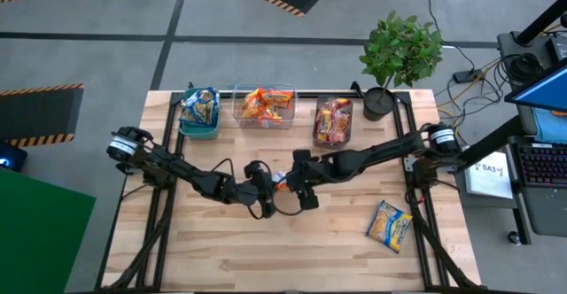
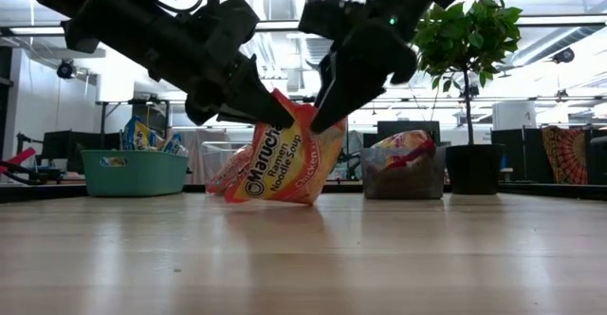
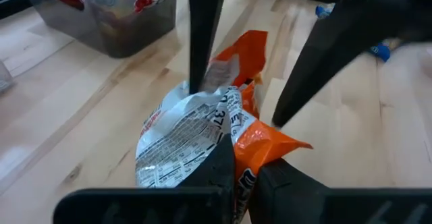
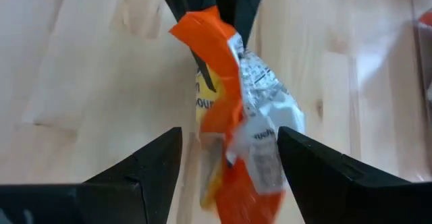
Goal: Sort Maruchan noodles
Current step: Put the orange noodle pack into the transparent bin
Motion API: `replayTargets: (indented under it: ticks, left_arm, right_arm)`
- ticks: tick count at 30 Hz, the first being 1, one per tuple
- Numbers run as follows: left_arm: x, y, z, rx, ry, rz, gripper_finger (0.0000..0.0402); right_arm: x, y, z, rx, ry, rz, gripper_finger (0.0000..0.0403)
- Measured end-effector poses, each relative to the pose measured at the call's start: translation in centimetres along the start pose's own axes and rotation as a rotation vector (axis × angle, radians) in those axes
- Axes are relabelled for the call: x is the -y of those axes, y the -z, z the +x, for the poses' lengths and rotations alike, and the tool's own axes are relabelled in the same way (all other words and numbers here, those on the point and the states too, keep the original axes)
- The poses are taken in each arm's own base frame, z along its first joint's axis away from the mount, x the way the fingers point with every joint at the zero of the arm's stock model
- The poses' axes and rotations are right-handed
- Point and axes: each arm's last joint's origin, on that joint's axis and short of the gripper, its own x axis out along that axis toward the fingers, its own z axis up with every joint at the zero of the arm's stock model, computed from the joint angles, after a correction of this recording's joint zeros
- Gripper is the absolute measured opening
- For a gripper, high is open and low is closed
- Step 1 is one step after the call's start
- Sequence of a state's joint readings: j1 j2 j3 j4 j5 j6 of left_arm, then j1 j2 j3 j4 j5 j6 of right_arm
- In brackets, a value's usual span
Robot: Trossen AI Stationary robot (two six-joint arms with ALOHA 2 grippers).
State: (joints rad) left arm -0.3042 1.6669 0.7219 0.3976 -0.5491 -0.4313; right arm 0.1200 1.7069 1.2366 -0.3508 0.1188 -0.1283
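Two dark robot hands meet at the middle of the pale, plank-grained wooden counter, both at one crinkly orange plastic ramen packet printed "Maruchan Ramen Noodle Soup". The left hand is closed on the packet's edge, its fingers pinching the orange film. The right hand stands wide, one finger on either side of the packet without gripping it.

The low view shows the packet tilted up, its bottom corner resting on the counter and its top between the two hands. Only the wrist views show its back: a white, wrinkled panel of small black print.

The high view shows a flat blue-and-yellow ramen packet lying well apart, near the counter's right front corner. Along the far edge it shows a teal plastic bin of blue-and-yellow packets, a clear plastic bin of orange ones and a grey bin of red ones, with a leafy green plant in a black pot beside the grey bin.
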Motion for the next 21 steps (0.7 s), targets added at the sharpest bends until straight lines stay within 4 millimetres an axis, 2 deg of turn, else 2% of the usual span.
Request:
replayTargets:
  ticks: [5,9,12,16,19,21]
  left_arm:
    - [0.1,-0.2,0.0,0.017,0.008,-0.005,0.0]
    - [0.1,-0.2,0.0,0.022,0.01,-0.007,0.0]
    - [0.1,-0.2,0.0,0.022,0.011,-0.008,0.0]
    - [0.2,-0.5,-0.2,0.016,0.051,0.031,0.0008]
    - [0.3,-1.5,-0.9,0.039,0.081,0.088,0.0033]
    - [0.2,-2.3,-1.6,0.046,0.084,0.143,0.0057]
  right_arm:
    - [-0.1,0.1,1.4,0.009,0.024,-0.04,0.0228]
    - [-0.1,0.0,1.8,0.021,0.028,-0.044,0.0205]
    - [0.0,0.1,1.9,0.017,0.03,-0.035,0.0165]
    - [0.1,0.1,1.9,0.013,0.027,-0.014,0.009]
    - [0.1,0.0,1.7,0.021,0.011,-0.006,0.0033]
    - [0.1,-0.1,1.5,0.031,0.009,0.004,0.0018]
